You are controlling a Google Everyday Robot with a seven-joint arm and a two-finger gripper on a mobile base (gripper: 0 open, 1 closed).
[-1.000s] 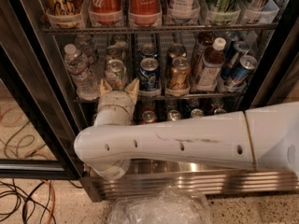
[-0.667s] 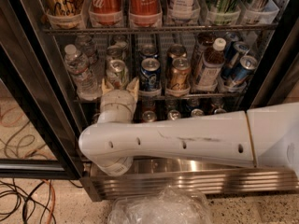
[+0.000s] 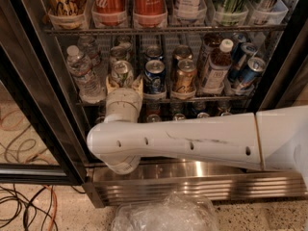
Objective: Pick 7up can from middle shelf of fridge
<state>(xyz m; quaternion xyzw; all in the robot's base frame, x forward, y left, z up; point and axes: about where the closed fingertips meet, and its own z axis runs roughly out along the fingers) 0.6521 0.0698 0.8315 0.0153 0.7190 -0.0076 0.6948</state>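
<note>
The 7up can (image 3: 121, 72), pale with a silver top, stands at the front of the middle shelf (image 3: 163, 100) of the fridge (image 3: 43, 105), left of a blue can (image 3: 154, 77). My gripper (image 3: 123, 83) reaches into the shelf from below. Its tan fingertips (image 3: 111, 84) sit on either side of the can's lower body, still open. The can leans slightly. My white wrist (image 3: 123, 106) hides the can's base, and my white arm (image 3: 192, 141) crosses the lower shelf.
A water bottle (image 3: 83, 71) stands just left of the can. A gold-brown can (image 3: 185, 78), a dark bottle (image 3: 214, 66) and more blue cans (image 3: 248, 71) stand to the right. Coca-Cola cans and other drinks fill the rack above. Crumpled plastic (image 3: 163, 213) and cables (image 3: 24, 211) lie on the floor.
My arm's elbow has shifted a little to the right. The gripper stays around the 7up can, which has shifted slightly with it.
</note>
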